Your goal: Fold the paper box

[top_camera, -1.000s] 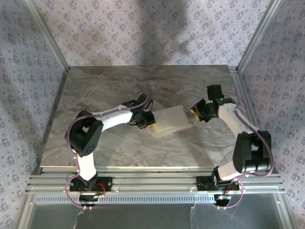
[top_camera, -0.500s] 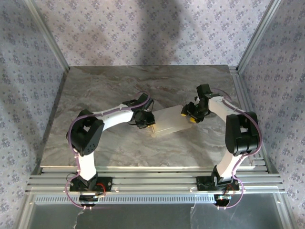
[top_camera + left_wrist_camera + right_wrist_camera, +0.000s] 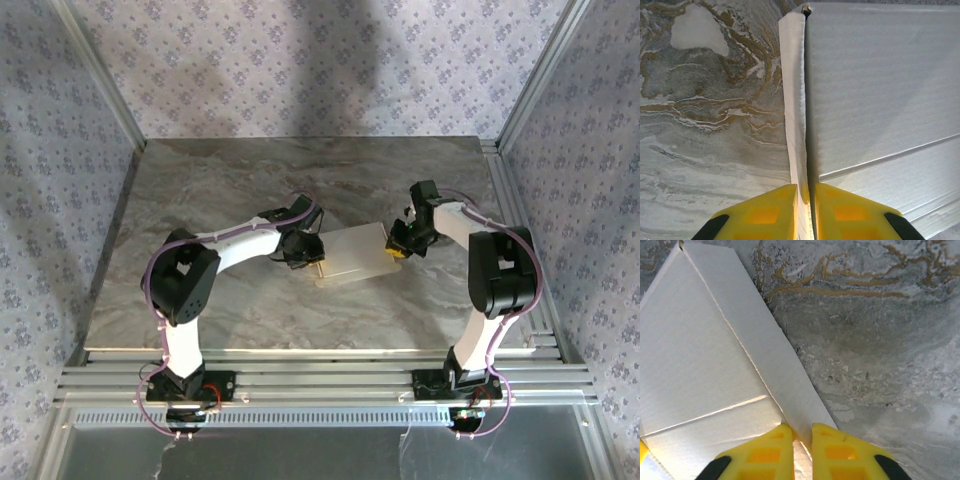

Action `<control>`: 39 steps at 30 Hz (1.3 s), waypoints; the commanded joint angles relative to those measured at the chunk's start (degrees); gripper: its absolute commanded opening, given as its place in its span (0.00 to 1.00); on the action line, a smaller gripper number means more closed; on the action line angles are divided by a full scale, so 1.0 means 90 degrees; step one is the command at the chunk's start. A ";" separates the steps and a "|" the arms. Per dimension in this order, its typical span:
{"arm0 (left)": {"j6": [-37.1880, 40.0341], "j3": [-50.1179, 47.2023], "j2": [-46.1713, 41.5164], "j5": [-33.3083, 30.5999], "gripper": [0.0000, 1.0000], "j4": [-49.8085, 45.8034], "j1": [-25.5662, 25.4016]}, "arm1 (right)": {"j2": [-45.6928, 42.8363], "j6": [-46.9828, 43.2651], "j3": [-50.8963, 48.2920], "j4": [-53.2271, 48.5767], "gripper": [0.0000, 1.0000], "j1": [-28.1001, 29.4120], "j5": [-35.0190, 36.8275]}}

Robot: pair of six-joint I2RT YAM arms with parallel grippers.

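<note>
The paper box [image 3: 352,252] is a pale flat carton lying mid-table between the two arms. My left gripper [image 3: 317,263] is at its left end. In the left wrist view its yellow jaws [image 3: 805,200] are shut on a thin upright side flap [image 3: 794,100], with the creased top panel [image 3: 880,90] to the right. My right gripper [image 3: 396,248] is at the box's right end. In the right wrist view that gripper [image 3: 802,437] is shut on the edge of a narrow side panel [image 3: 770,355] beside the box's top face [image 3: 695,350].
The box rests on a marbled grey table [image 3: 250,180] with open surface behind it and to both sides. Aluminium frame posts and patterned walls [image 3: 560,120] enclose the table. The arm bases stand at the near edge [image 3: 320,380].
My right gripper has moved left from beside the box onto its right end and closed on the side panel. The left gripper has kept its grip, and the box shifted slightly.
</note>
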 commanded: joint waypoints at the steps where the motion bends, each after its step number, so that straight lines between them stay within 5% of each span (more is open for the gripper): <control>1: 0.0126 0.0090 0.0093 -0.0043 0.16 -0.0239 0.0004 | 0.0112 -0.0007 -0.0106 -0.0269 0.10 0.0080 0.0237; 13: -0.0036 0.0021 -0.0703 -0.0340 0.30 -0.0451 0.0031 | -0.0383 0.0323 -0.0080 -0.0546 0.10 0.0136 0.0096; 22: -0.0078 -0.0044 -0.0677 -0.0203 0.31 -0.0247 0.0321 | -0.0356 0.0401 0.0000 -0.0561 0.11 0.0266 0.0070; 30: 0.0856 0.0757 -0.0278 -0.0251 0.33 -0.0460 0.1008 | -0.0261 0.0190 0.0283 -0.0741 0.16 0.0266 0.0137; 39: 0.2307 0.2286 0.1123 0.0285 0.28 -0.1099 0.0963 | -0.0113 0.0112 0.0676 -0.0873 0.17 0.0266 0.0173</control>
